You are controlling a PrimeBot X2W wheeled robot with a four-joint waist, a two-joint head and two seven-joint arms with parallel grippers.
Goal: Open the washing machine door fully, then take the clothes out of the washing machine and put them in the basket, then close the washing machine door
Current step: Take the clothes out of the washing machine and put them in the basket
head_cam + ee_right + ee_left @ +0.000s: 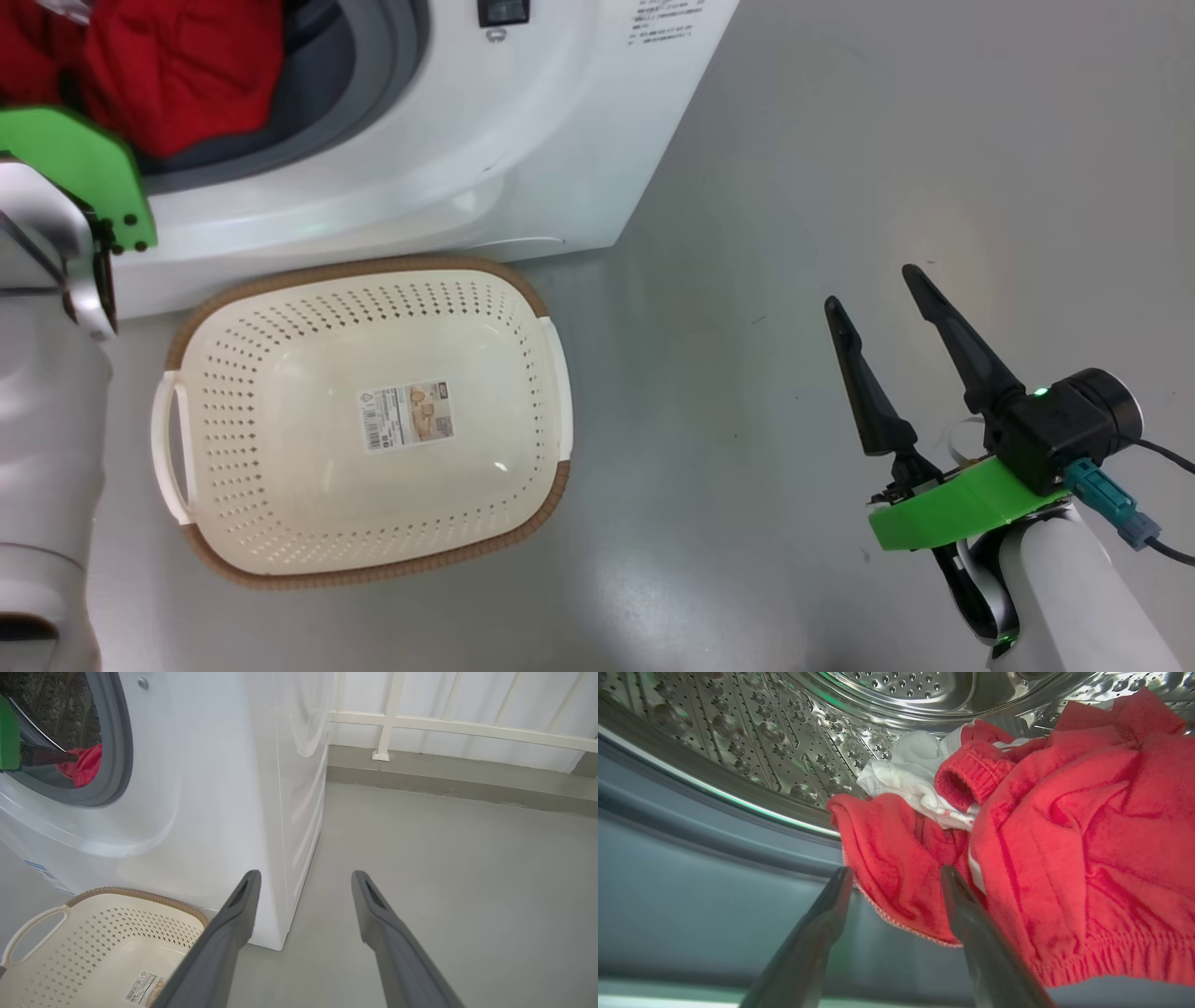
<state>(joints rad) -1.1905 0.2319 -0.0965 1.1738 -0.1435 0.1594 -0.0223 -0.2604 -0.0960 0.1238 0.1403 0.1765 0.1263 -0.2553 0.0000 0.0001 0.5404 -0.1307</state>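
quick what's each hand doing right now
left hand: open, at the clothes in the washing machine, nothing gripped
right hand: open, empty, above the floor

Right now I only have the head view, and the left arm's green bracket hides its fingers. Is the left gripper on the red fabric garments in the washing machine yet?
Observer: Not closed on them. The left gripper is open inside the perforated steel drum. A hanging fold of the soft red garments shows between its fingertips; whether they touch it I cannot tell.
Operator: Only red in there?
Observer: No, a crumpled white cloth sits behind the red pile.
Operator: What lies past the white washing machine, ahead of the right arm?
Observer: The open right gripper points over grey floor toward a white railing.
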